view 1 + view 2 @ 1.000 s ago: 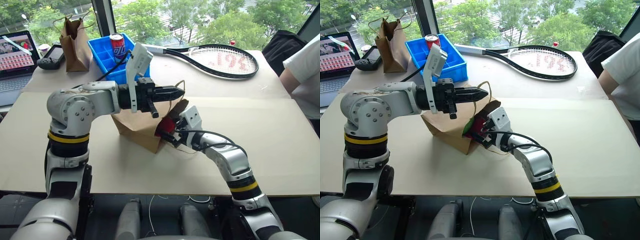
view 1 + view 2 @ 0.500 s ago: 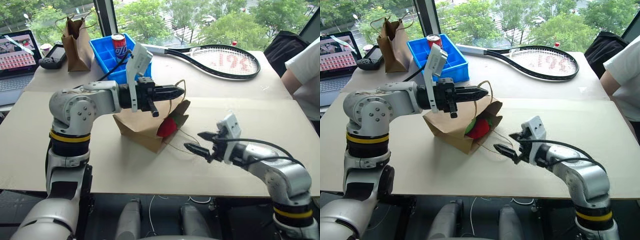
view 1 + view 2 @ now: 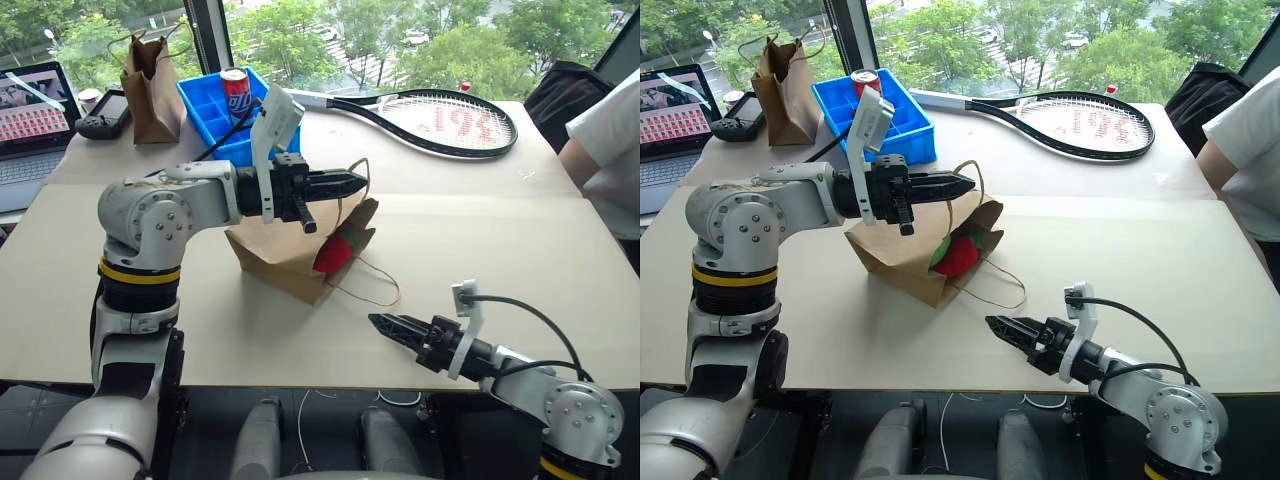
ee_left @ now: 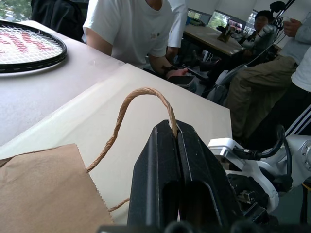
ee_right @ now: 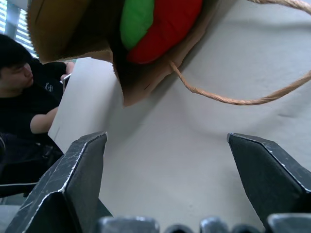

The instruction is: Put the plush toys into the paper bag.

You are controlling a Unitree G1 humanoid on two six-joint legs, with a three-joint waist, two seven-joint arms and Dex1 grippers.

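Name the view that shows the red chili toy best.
The right wrist view: the chili toy is seen close up in the paper bag's mouth. Both eye views show it smaller, poking from the mouth. The left wrist view shows a bag corner.

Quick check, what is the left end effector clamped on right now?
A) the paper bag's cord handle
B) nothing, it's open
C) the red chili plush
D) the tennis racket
A: the left end effector is shut on the twisted cord handle of the paper bag, holding it up; the red chili plush sits in the bag's mouth.

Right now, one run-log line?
left gripper: shut on twisted paper-cord handle | right gripper: open | red chili plush: in light-brown kraft paper bag mouth
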